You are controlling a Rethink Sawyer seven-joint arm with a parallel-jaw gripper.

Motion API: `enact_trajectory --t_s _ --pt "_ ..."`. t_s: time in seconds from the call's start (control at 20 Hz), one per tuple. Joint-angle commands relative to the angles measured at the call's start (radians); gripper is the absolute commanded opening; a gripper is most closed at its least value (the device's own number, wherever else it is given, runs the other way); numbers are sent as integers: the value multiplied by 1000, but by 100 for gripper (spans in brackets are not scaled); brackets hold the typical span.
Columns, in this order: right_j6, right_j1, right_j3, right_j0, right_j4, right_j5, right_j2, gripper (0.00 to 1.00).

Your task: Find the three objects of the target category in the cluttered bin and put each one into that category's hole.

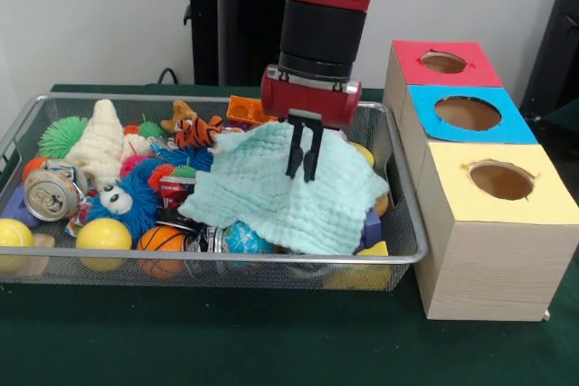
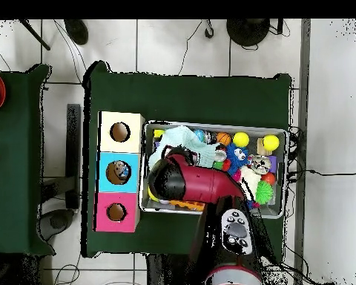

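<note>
The silver wire-mesh bin (image 1: 226, 258) sits on the green table, full of toys; it also shows in the overhead view (image 2: 214, 124). A mint green cloth (image 1: 280, 192) covers its right half. My gripper (image 1: 303, 175) hangs over the cloth's upper middle, its two black fingers close together with the tips at the cloth's surface. It holds the cloth. The blue-framed hole (image 1: 468, 113) tops the middle box, right of the bin. In the overhead view the arm hides the gripper, and something lies inside the blue hole (image 2: 119, 172).
A red-framed hole (image 1: 443, 62) and a yellow-framed hole (image 1: 500, 180) flank the blue one. The bin holds a drink can (image 1: 50, 194), yellow balls (image 1: 103, 234), a small basketball (image 1: 163, 240), a blue fuzzy toy (image 1: 136, 198), a tiger plush (image 1: 194, 131) and a green spiky ball (image 1: 61, 136).
</note>
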Motion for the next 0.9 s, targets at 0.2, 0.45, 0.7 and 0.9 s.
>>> enact_trajectory --t_s 0.2,0.45,0.7,0.9 --pt "-32 -183 81 -95 -39 231 115 0" --pt "-48 -236 102 -120 -38 279 139 0" --pt "-68 -246 118 -158 -55 276 168 0" --pt "-95 -255 124 -195 -71 281 193 0"
